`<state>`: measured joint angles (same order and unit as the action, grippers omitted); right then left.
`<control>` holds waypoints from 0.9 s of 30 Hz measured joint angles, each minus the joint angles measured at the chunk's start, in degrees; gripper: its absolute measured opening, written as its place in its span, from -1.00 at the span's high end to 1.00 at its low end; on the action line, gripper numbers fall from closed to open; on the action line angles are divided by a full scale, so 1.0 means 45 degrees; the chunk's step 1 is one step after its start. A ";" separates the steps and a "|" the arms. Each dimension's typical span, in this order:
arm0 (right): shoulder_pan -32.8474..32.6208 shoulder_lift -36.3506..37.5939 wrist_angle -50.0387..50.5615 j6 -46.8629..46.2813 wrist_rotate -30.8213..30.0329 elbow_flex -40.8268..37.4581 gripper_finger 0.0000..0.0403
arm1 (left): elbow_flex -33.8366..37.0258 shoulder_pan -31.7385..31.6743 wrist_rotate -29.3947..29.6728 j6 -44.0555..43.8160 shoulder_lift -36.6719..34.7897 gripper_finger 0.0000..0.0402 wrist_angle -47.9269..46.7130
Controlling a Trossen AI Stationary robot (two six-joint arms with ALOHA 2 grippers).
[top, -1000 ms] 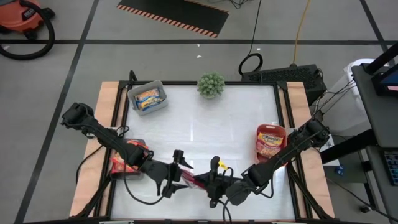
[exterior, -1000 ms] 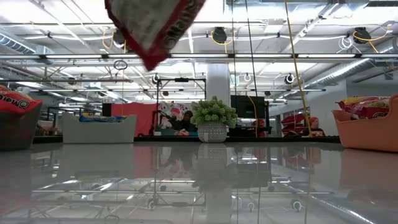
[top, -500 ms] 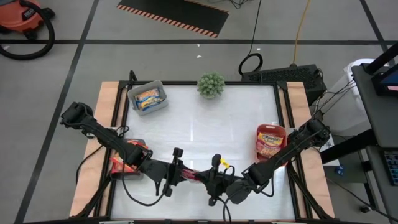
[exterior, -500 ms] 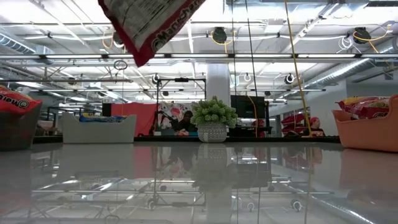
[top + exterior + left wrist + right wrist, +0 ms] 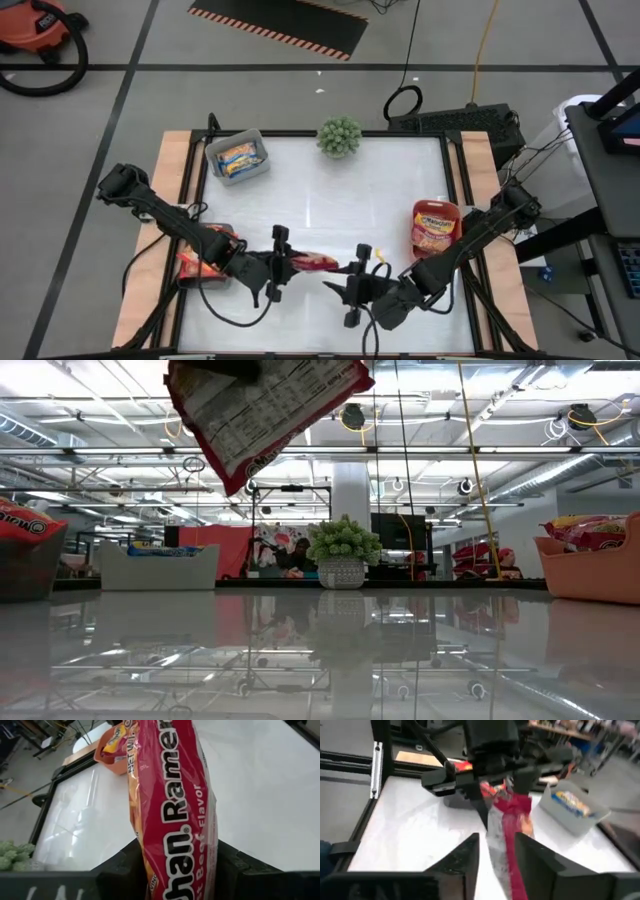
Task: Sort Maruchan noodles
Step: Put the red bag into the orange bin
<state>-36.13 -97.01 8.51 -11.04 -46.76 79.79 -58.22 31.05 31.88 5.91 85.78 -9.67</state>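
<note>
A red-and-white Maruchan noodles packet [image 5: 312,262] hangs well above the table near its front edge; the low view shows it high up [image 5: 262,412]. My left gripper [image 5: 283,264] is shut on its left end. My right gripper [image 5: 346,286] stands open just right of the packet. In the right wrist view its fingers [image 5: 470,857] stand on either side of the packet's free end [image 5: 512,837]; I cannot tell whether they touch it. A yellow-and-blue packet [image 5: 238,157] lies in the grey bin [image 5: 259,172] at the far left. My left gripper pinches the packet's left end [image 5: 176,851] between its two fingers, one at each side. The fingers come level from the table's left and lie along the packet. The packet sticks out toward the right, standing on edge, tilted and lifted clear of the table.
An orange bin [image 5: 436,208] with packets stands at the right. A bin with red packets [image 5: 196,262] sits at the left edge under my left arm. A potted plant [image 5: 340,135] stands at the far edge, middle. The table's middle is bare.
My left gripper has shut on the packet's left end and carried it a little toward the far edge. My right gripper has opened, let go of the packet's right end, and drawn back toward the right edge. The packet has turned, showing more of its back face in the low view.
</note>
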 joint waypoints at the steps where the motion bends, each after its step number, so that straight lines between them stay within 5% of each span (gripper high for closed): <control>1: 0.0059 0.0005 0.0191 -0.0341 0.0007 0.0000 0.38 | 0.0000 -0.0006 0.0040 0.0135 0.0000 0.23 0.0006; 15: 0.1096 -0.0917 0.0307 -0.0809 0.0101 0.0005 -0.24 | 0.0000 0.0043 0.0052 0.0394 0.0000 0.21 -0.0028; 19: 0.1410 -0.1199 0.0091 -0.0705 0.0233 0.0005 -0.29 | 0.0005 0.0037 -0.0081 0.0423 0.0000 0.21 -0.0103; 27: 0.1993 -0.1549 -0.0102 -0.0738 0.2835 0.0005 -0.23 | 0.0005 0.0050 -0.0229 0.0523 0.0005 0.21 0.0000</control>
<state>-27.16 -103.98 8.05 -14.36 -34.01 79.81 -58.19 31.28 30.85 8.26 85.80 -9.67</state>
